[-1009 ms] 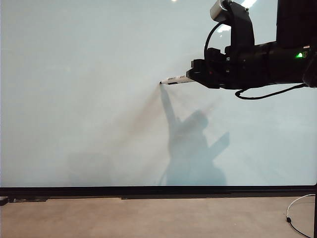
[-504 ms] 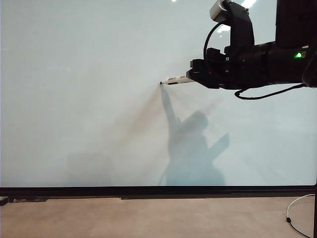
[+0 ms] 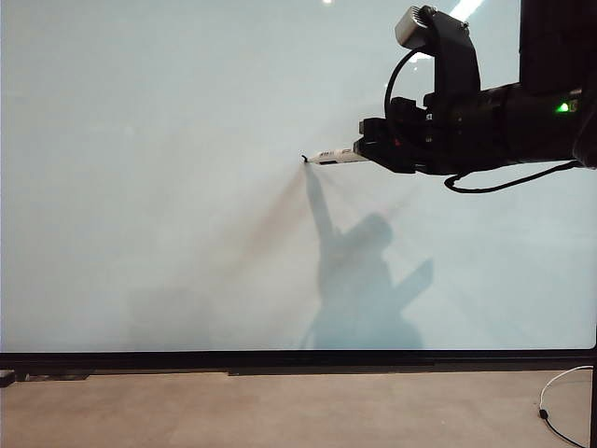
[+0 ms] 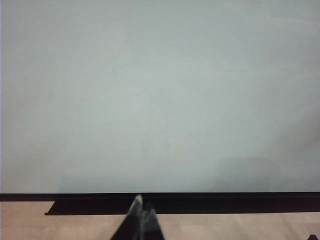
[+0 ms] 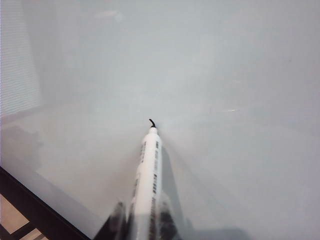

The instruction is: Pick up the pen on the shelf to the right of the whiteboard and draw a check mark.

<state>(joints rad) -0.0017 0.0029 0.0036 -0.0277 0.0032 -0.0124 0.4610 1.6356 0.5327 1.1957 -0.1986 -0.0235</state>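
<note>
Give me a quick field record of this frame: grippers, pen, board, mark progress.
right gripper: shut on the pen, high at the right of the exterior view
pen: white marker, tip against the whiteboard
whiteboard: pale, glossy, black frame edge along the bottom
check mark: only a tiny black curl at the pen tip; strokes not yet drawn
left gripper: shut, empty, low near the board's bottom edge
</note>
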